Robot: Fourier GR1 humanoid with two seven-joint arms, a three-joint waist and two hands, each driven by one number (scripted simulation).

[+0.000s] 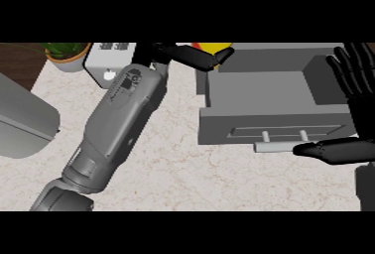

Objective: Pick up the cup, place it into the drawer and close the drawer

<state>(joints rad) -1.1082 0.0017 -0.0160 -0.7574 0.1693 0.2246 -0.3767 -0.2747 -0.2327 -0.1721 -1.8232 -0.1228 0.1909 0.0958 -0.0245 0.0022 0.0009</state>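
Observation:
A yellow cup (213, 48) shows only partly at the top of the view, just beyond the back left corner of the open grey drawer (275, 94). My left hand (183, 55) is curled round it and hides most of it; the left forearm runs up from the lower left. My right hand (351, 149) is at the right edge, open, with fingers straight up beside the drawer and the thumb stretched left in front of the drawer's front panel (278, 131). The inside of the drawer holds nothing that I can see.
A potted plant (66, 53) stands at the top left, with a white appliance (108, 67) next to it. A large grey rounded object (22, 119) lies at the left edge. A pale bar (273, 147) sits below the drawer front.

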